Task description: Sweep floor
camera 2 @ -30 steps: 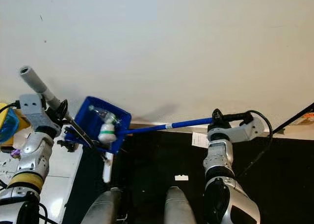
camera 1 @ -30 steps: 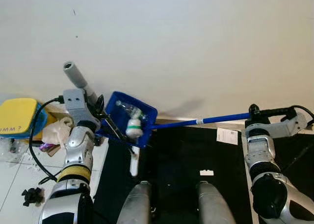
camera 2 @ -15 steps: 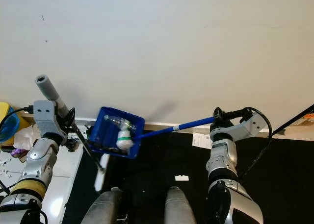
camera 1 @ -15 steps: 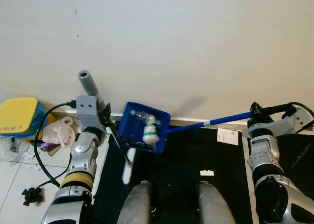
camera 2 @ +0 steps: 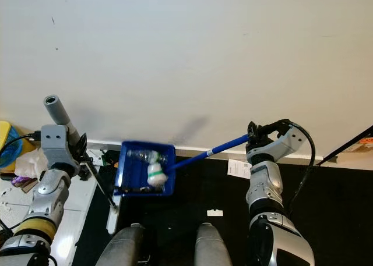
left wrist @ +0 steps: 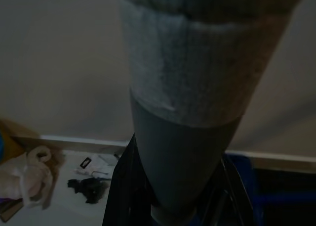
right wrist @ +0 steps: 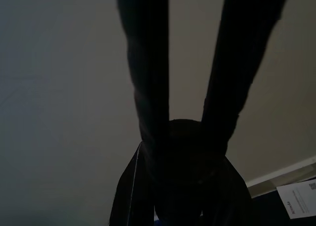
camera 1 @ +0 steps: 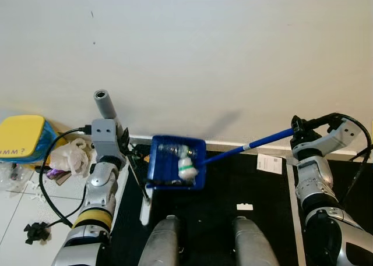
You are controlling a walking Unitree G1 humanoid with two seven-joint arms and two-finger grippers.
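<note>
Now your right gripper (camera 1: 298, 126) clamps the blue dustpan (camera 1: 176, 170) handle, pan aloft near the wall with a bottle (camera 1: 186, 167) inside; left gripper (camera 1: 123, 142) grips the broom (camera 1: 106, 107). Keep the pan level.

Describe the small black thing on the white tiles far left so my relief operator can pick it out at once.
Start at the yellow-lidded bin against the wall on the robot's left, then drop down past the crumpled plastic bag onto the white tiles. There, beside the left arm's black cable, lies a small black knob. Its knobbly, star-like outline sets it apart from the pale litter nearby.
</note>
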